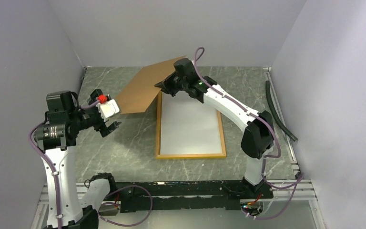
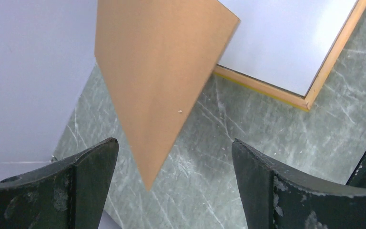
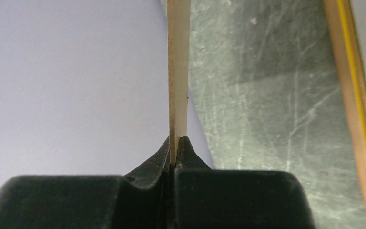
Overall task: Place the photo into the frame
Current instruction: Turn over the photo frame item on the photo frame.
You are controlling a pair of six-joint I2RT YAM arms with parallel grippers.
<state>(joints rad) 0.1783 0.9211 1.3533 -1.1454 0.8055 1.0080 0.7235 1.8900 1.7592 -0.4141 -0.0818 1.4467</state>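
The frame (image 1: 158, 129) lies flat on the table with its wood-coloured rear side up; a yellow strip shows along its edge (image 3: 352, 109). Inside it lies the photo (image 1: 188, 126), plain white side up, also in the left wrist view (image 2: 286, 43). A brown board (image 1: 145, 90) hangs tilted in the air over the frame's far left corner. My right gripper (image 1: 164, 86) is shut on its edge, and the thin edge (image 3: 178, 71) stands between the closed jaws (image 3: 177, 143). My left gripper (image 1: 112, 128) is open, and the board's lower corner (image 2: 157, 81) hangs free between its fingers (image 2: 175, 162).
White enclosure walls stand close at the left, back and right. A black hose (image 1: 279, 112) lies along the right edge of the table beside a metal rail. The arms' base rail (image 1: 195, 188) runs along the near edge.
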